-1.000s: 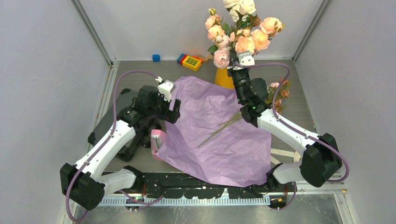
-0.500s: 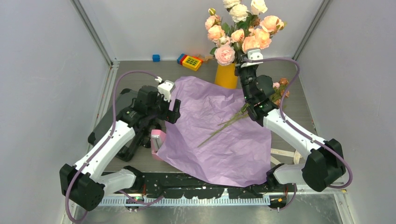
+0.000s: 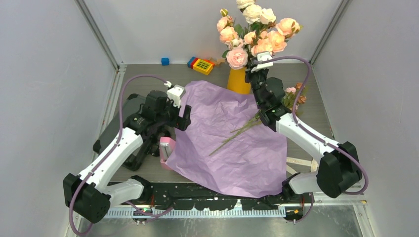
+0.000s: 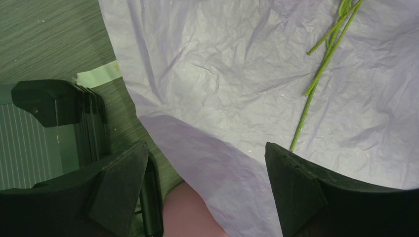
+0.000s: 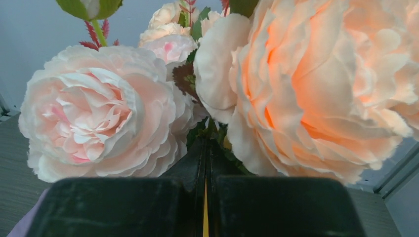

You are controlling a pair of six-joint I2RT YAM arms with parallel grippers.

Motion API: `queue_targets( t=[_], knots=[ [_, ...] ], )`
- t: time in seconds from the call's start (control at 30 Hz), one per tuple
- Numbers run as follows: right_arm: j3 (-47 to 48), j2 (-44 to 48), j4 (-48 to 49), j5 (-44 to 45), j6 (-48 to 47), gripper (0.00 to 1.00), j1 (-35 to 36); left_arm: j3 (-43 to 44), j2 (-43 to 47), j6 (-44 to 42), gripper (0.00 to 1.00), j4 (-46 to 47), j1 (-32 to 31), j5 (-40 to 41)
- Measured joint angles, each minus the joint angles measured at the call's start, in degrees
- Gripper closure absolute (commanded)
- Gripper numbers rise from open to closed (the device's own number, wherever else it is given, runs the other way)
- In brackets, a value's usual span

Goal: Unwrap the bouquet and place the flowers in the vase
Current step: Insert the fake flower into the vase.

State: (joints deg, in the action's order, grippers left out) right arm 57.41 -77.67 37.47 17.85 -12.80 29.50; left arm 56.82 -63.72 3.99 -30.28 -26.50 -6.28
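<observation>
Lowered slightly over the past second, the right tool [image 5: 205,153] now sits among the big roses [image 3: 257,34] above the one yellow vase [image 3: 237,83], and the bunch has swayed with it. The left arm has not moved. Two arms flank one lilac sheet of paper [image 3: 232,143], which lies open and crinkled on the surface [image 3: 148,79]. The right tool's fingers are pressed together, and whether they pinch a stem cannot be told. The left tool [image 4: 205,153] stands wide over the paper's left edge, holding nothing. The flowers [image 3: 295,94] lie right of the vase, half hidden behind the right arm, with their stems [image 4: 316,79] trailing across the paper. From above, the big bunch shows some ten blooms, while the right wrist view is filled by two of them, with smaller ones behind. Only the left wrist view separates the thin green stems, at least two. By the back wall sit one blue block [image 3: 165,61] and one yellow-and-red toy [image 3: 202,65]. A beige ribbon [image 3: 298,162] lies by the paper's right edge.
</observation>
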Motion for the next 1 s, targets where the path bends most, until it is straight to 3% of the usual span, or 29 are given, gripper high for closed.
queue_targets(
  t=[1.0],
  knots=[
    [-1.18,-5.25,-5.09,0.11,2.23,1.00,-0.07,0.00,0.00,-0.02,0.09,0.00,0.00,0.02]
  ],
)
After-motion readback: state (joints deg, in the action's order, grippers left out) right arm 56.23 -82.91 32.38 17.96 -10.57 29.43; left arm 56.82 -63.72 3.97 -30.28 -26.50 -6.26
